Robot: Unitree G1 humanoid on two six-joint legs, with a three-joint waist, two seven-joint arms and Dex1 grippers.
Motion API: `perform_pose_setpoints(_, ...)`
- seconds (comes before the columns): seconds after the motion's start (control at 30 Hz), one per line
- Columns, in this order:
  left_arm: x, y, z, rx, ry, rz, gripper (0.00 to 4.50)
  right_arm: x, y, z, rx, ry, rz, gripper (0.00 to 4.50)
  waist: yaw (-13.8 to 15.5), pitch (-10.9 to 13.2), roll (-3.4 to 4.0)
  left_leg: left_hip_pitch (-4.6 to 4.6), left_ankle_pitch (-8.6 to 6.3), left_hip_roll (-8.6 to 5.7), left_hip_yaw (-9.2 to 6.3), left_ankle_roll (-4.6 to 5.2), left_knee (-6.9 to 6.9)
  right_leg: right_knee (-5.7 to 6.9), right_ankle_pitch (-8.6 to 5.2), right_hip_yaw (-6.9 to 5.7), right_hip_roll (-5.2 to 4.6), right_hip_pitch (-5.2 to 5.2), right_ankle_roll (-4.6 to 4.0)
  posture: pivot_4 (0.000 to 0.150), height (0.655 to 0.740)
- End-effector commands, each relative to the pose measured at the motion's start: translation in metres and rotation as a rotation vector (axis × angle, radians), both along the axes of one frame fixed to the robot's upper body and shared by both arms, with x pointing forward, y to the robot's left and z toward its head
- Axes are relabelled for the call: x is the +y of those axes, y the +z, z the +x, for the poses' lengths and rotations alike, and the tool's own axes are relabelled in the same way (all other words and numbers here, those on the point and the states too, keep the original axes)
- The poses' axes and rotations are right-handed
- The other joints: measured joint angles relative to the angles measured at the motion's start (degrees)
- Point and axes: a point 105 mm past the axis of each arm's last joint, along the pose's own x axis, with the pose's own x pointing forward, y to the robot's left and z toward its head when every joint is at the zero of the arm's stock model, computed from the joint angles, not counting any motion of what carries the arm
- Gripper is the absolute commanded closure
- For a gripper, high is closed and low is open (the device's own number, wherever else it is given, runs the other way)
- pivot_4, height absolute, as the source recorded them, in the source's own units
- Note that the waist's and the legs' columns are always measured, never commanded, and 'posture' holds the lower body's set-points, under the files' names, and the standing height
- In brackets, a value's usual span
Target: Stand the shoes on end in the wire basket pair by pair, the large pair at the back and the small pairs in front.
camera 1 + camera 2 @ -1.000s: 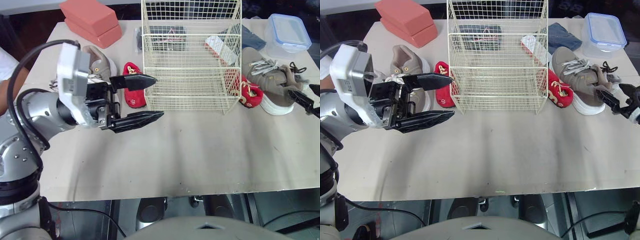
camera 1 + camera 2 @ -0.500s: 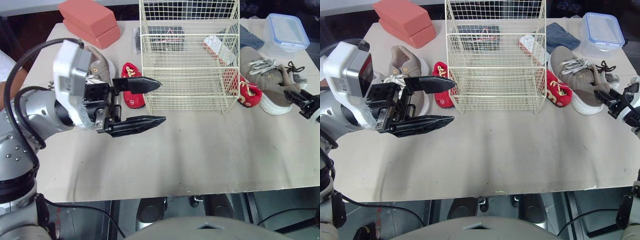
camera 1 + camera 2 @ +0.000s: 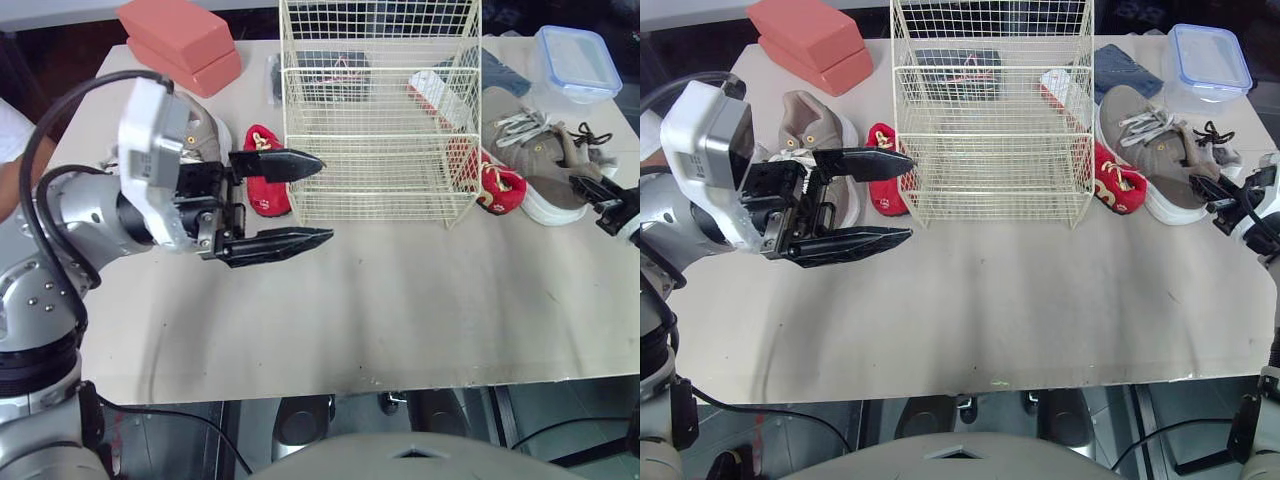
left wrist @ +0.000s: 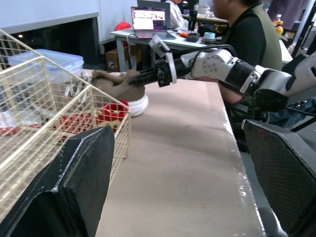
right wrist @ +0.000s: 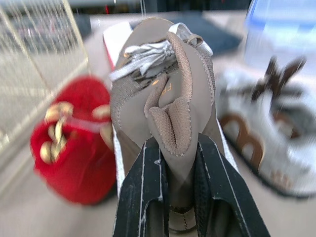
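Note:
My right gripper is shut on the heel collar of a large taupe lace-up shoe that lies on the table right of the wire basket. The wrist view shows both fingers pinching that heel. A small red shoe lies beside it against the basket. My left gripper hovers open, holding nothing, at the basket's front left corner. Behind it lie the other taupe shoe and a second red shoe. A white-and-red box and a dark bagged item show behind the basket.
Two red blocks are stacked at the back left. A clear box with a blue lid and folded blue cloth sit at the back right. A person sits beyond the table's right end. Open tabletop lies in front.
My right gripper, open a second ago, has closed on the taupe shoe's heel. The left gripper has stayed open and nearly still.

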Motion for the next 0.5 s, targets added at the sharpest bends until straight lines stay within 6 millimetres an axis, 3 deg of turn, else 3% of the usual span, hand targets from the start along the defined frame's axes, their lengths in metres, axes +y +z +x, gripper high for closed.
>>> perform_pose_setpoints(0.03, 0.006, 0.009, 0.0, -0.056, 0.018, 0.007, 0.0, -0.004, 0.084, -0.022, -0.35, 0.036, 0.022, 4.46, 0.11, 0.02, 0.04, -0.01, 0.0, 0.0, -0.01, 0.0, 0.0, 0.0, 0.0, -0.01, 0.0, 0.0, 0.0, 0.15, 0.686)
perform_pose_setpoints(0.13, 0.011, 0.011, 0.001, -0.062, 0.033, 0.016, 0.0, -0.002, 0.108, -0.033, -0.462, 0.069, 0.042, 4.46, 0.15, 0.02, 0.04, -0.02, 0.0, 0.0, -0.03, 0.0, -0.01, -0.02, 0.0, -0.04, 0.0, -0.01, 0.0, 0.15, 0.686)
perform_pose_setpoints(0.23, 0.015, 0.013, 0.004, -0.071, 0.053, 0.025, 0.0, 0.016, 0.137, -0.044, -0.602, 0.163, 0.039, 4.46, 0.1, 0.02, 0.04, -0.01, 0.0, 0.0, -0.03, 0.0, -0.01, -0.02, 0.0, -0.03, -0.01, 0.0, 0.0, 0.15, 0.686)
perform_pose_setpoints(0.37, 0.026, 0.016, 0.008, -0.083, 0.082, 0.04, 0.0, 0.064, 0.162, -0.058, -0.697, 0.388, -0.02, 4.46, -0.11, 0.05, 0.08, 0.02, 0.0, 0.01, -0.01, 0.0, -0.01, 0.01, 0.0, -0.01, 0.02, 0.0, 0.0, 0.15, 0.686)
perform_pose_setpoints(0.5, 0.039, 0.018, 0.009, -0.089, 0.108, 0.041, 0.0, 0.112, 0.156, -0.075, -0.611, 0.675, -0.083, 4.46, 0.08, 0.05, 0.08, 0.01, 0.0, 0.06, -0.05, 0.0, -0.05, -0.01, 0.0, -0.05, 0.05, -0.01, -0.02, 0.15, 0.686)
